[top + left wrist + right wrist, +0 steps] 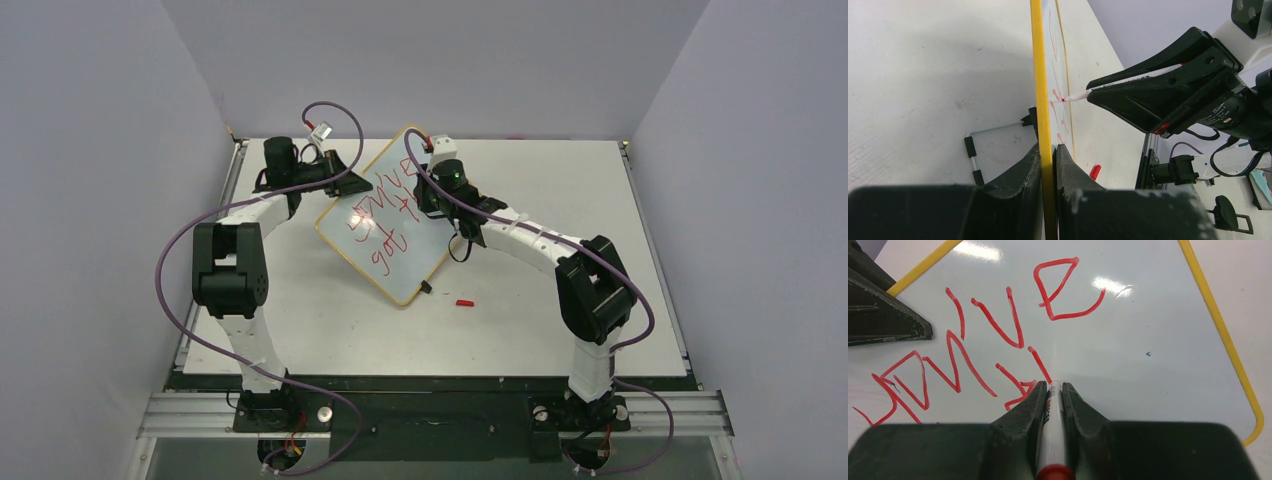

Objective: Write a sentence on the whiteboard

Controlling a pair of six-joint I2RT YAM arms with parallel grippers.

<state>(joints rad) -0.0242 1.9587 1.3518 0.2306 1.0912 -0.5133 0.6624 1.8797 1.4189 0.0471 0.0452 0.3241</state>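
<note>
The whiteboard (pixel 407 274), white with a thin yellow frame, stands tilted on the table. My left gripper (pixel 350 186) is shut on its yellow edge (pixel 1041 75), one finger on each side (pixel 1048 148). Red handwriting, the sentence (pixel 383 215), runs in two lines across the board (pixel 998 325). My right gripper (pixel 1054 386) is shut on a white marker (pixel 1052 425) with a red end. The marker's tip (pixel 1074 96) touches the board at the last red stroke. In the top view the right gripper (pixel 426 200) sits over the board's right part.
A red marker cap (pixel 464 302) lies on the table near the board's lower corner, also visible in the left wrist view (pixel 1095 171). A black clip (pixel 427 287) sits on the board's lower edge. A wire stand with black sleeves (pixel 973 155) shows behind the board.
</note>
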